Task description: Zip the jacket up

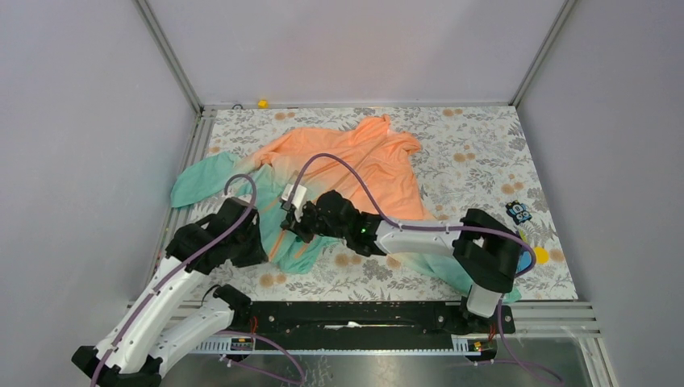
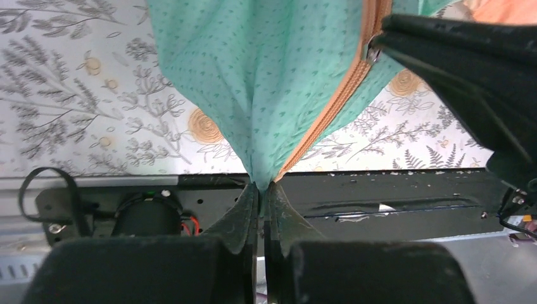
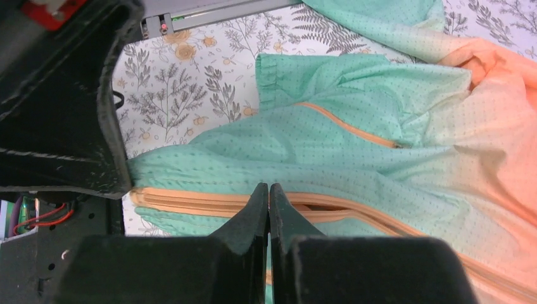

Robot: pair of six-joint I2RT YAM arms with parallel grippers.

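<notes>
Pinching the jacket (image 1: pixel 363 161) by its teal hem in the clamped left hand (image 2: pixel 261 185), nipping the zip (image 2: pixel 335 104) with the closed right hand (image 3: pixel 268 187), judging this thin, limp cloth sprawled on the surface (image 1: pixel 476 137) best pulled taut.

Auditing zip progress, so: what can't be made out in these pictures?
- Top view: lower end of the zipper, covered by the left arm and right arm.
- Right wrist: the zipper part behind the right pincer and its closed tips.
- Left wrist: jacket above the hem, cut off by the top edge.

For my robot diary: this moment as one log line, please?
left gripper: shut on jacket hem | right gripper: shut on zipper
</notes>
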